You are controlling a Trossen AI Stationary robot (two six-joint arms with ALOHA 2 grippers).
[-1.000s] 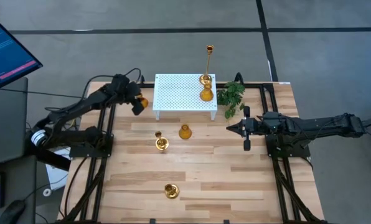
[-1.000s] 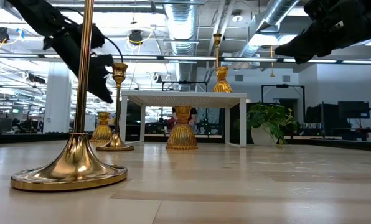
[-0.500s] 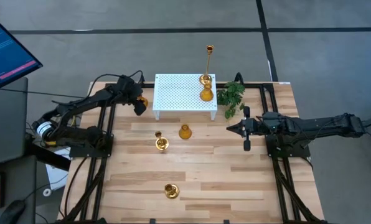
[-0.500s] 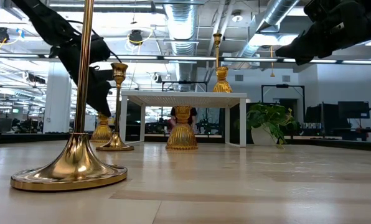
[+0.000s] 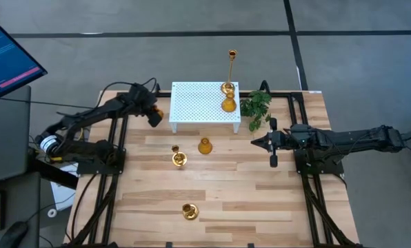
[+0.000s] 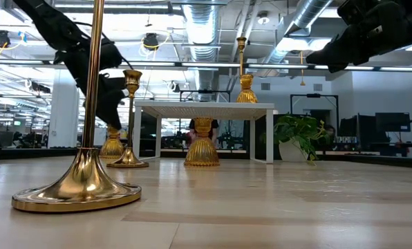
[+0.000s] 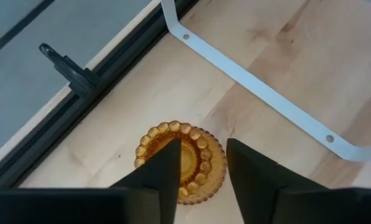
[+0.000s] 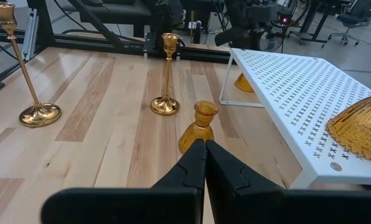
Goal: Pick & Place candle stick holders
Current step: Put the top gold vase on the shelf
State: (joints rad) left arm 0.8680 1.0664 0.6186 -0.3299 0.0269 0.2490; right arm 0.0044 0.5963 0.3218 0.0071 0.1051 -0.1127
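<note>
Since a second ago, left gripper [image 7: 201,171] has dropped beside the white perforated metal stand [image 5: 204,101], fingers parted astride one squat amber ribbed holder [image 7: 182,160]. Six gold or amber holders apparently: four on wooden table [image 5: 247,193], two atop stand. Right gripper [image 5: 254,142] shut

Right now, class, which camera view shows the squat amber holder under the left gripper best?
The left wrist view: the squat amber holder shows from above, beaded rim framed by the left gripper. The high view shows an amber speck beside the gripper; the low and right wrist views show it partly hidden.
</note>
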